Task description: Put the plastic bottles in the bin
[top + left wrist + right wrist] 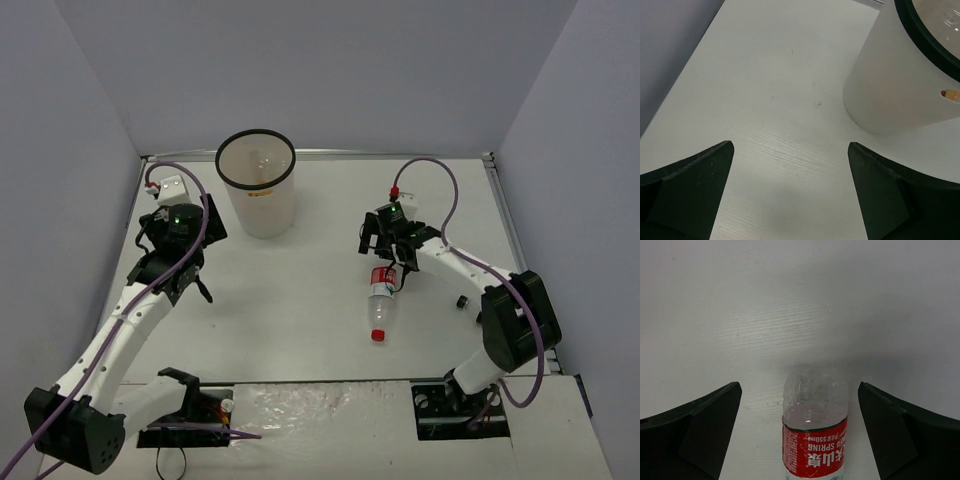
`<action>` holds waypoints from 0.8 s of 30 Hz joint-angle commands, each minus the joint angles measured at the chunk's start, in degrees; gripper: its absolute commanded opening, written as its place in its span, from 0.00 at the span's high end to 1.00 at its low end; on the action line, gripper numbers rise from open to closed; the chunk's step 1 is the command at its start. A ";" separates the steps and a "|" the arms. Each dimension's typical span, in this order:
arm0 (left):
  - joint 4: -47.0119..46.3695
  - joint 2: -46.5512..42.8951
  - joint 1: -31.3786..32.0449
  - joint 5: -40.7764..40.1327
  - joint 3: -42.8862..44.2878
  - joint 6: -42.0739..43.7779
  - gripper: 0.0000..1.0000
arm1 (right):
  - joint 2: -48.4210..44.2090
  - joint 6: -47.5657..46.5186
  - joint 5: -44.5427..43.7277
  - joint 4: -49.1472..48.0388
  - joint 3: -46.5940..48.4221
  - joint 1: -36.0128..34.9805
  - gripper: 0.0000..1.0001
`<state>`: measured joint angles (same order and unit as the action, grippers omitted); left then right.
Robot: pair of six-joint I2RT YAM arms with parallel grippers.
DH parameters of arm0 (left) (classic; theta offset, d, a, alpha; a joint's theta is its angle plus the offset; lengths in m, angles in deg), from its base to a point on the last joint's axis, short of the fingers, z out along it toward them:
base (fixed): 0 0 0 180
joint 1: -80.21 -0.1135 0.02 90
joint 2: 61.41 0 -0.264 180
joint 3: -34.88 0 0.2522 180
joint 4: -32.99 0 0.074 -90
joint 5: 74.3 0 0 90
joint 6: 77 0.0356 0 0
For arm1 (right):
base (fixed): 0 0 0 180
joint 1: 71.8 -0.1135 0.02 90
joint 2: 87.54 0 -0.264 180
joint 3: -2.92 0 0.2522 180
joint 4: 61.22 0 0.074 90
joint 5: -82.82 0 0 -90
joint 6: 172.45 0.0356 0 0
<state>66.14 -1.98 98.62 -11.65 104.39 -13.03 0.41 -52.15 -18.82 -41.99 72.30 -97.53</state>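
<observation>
A clear plastic bottle with a red label (380, 295) lies on the white table, its red cap toward the near edge. My right gripper (390, 252) hangs open over the bottle's bottom end. In the right wrist view that bottle (815, 410) lies between the wide-apart fingers (715, 415), touching neither. The bin (258, 200), translucent white with a black rim, stands upright at the back. Something clear lies inside it and an orange patch shows through its wall. My left gripper (180, 226) is open just left of the bin (890, 85), with only bare table between its fingers (700, 175).
Grey walls close off the table at the back and on both sides. A metal rail (500, 200) runs along the table's right edge. Purple cables loop over both arms. The arm bases sit at the near edge.
</observation>
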 commanded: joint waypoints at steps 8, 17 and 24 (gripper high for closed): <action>1.91 0.51 -0.03 -5.71 3.04 -2.29 0.03 | 4.21 5.08 -5.39 7.68 1.79 -4.33 0.00; 2.06 -0.99 0.04 -5.51 2.00 -2.62 0.03 | 6.94 5.83 -7.81 8.07 2.31 -4.86 0.45; 2.32 -2.78 0.04 -6.29 1.23 -2.70 0.03 | 1.95 5.44 -12.16 7.90 4.88 -5.21 0.68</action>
<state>69.79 -2.44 98.62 -15.90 104.39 -14.74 7.37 -46.67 -25.38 -34.62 73.48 -102.27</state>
